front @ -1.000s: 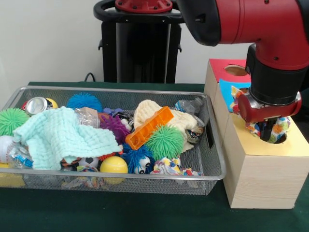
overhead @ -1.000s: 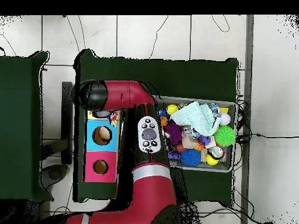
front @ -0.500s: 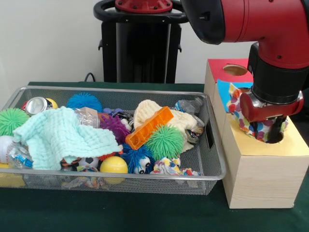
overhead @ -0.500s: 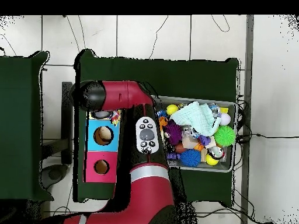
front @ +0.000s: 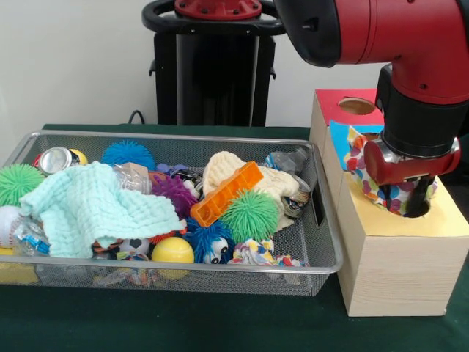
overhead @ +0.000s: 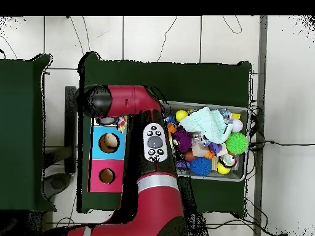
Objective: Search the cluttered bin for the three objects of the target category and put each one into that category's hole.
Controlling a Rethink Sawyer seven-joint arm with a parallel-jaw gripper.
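Observation:
My gripper (front: 416,199) reaches down into the round hole (front: 425,210) in the yellow face of the wooden box (front: 399,271). A multicoloured printed rag (front: 368,170) is bunched around it, partly in the hole and partly draped over the rim on the left; a corner shows in the overhead view (overhead: 120,125). A second printed rag (front: 253,254) lies at the front right of the wire mesh bin (front: 176,136), beside a blue fuzzy toy. No third rag is clearly visible. In the overhead view the arm hides the gripper.
The bin holds a mint-green waffle cloth (front: 95,209), a cream knitted cloth (front: 227,170), an orange block (front: 226,193), spiky balls, a yellow ball (front: 172,251) and a can (front: 56,158). The blue-faced hole (overhead: 109,142) and the red-faced hole (front: 357,106) lie behind the yellow one.
The gripper has opened at the yellow hole. More of the printed rag now shows, spread at the hole's left side. Since half a second ago nothing has moved.

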